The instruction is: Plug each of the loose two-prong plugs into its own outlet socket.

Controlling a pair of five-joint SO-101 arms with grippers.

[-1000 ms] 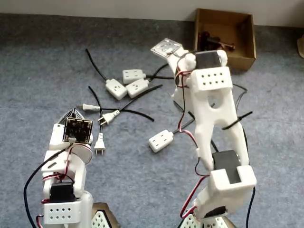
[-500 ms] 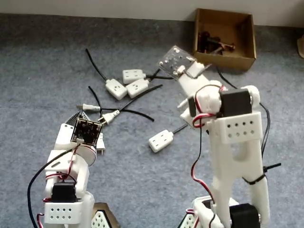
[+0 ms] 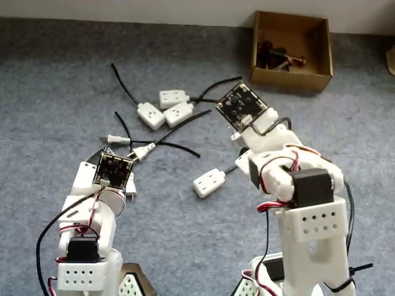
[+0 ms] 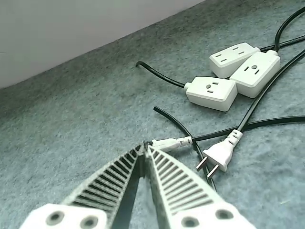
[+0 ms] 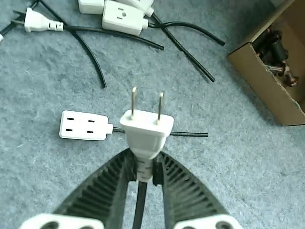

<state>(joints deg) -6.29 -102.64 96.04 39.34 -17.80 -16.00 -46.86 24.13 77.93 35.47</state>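
My right gripper (image 5: 144, 160) is shut on a white two-prong plug (image 5: 145, 125), prongs pointing away, held above the carpet. A lone white outlet socket (image 5: 86, 125) lies just beyond it, beside the right arm (image 3: 265, 154) and its socket (image 3: 208, 182) in the high view. My left gripper (image 4: 144, 145) is shut with nothing in it, its tips close to a small white plug (image 4: 167, 142). Another loose plug (image 4: 219, 155) lies beside that one. Three white sockets (image 4: 212, 90) cluster farther off (image 3: 165, 108).
Black cords (image 3: 179, 148) run across the grey carpet between plugs and sockets. A brown cardboard box (image 3: 321, 77) with dark parts inside stands at the back right. Bare carpet lies on the far left.
The right arm has drawn back from the spot near the box toward the lone socket, carrying the plug. The left arm has barely moved.
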